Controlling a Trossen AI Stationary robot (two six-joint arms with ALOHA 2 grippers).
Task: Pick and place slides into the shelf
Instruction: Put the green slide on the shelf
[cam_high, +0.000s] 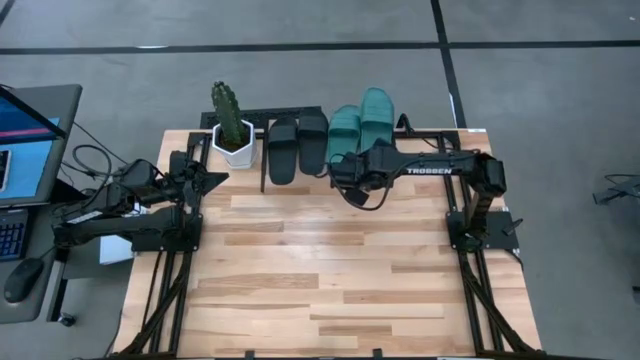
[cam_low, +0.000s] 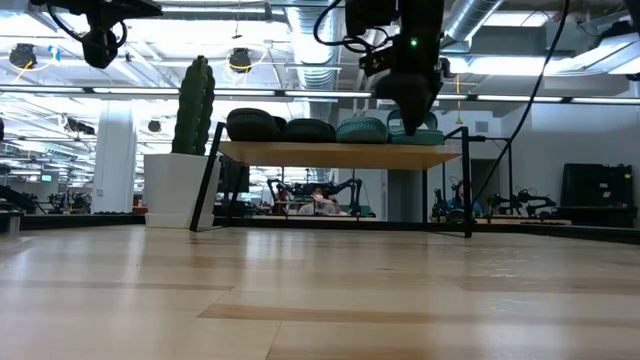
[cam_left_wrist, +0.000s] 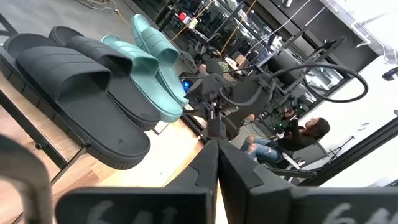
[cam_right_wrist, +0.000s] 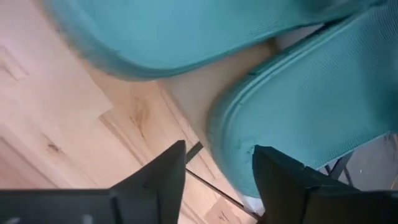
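Two black slides and two teal slides lie side by side, soles down, on the shelf at the table's far edge. My right gripper is open and slants down at the near end of one teal slide. Its fingers stand on either side of that end's rim. In the high view this gripper is just in front of the teal pair. My left gripper is shut on nothing and hangs level above the table's left edge. My right gripper's open fingers flank the rim of the teal slide's near end, slanting down from the table's right side. Whether a finger touches the rim I cannot tell. The slide lies flat on the shelf.
A cactus in a white pot stands just left of the shelf. A laptop and a mouse sit off the table to the left. The plank tabletop stretches toward the near edge.
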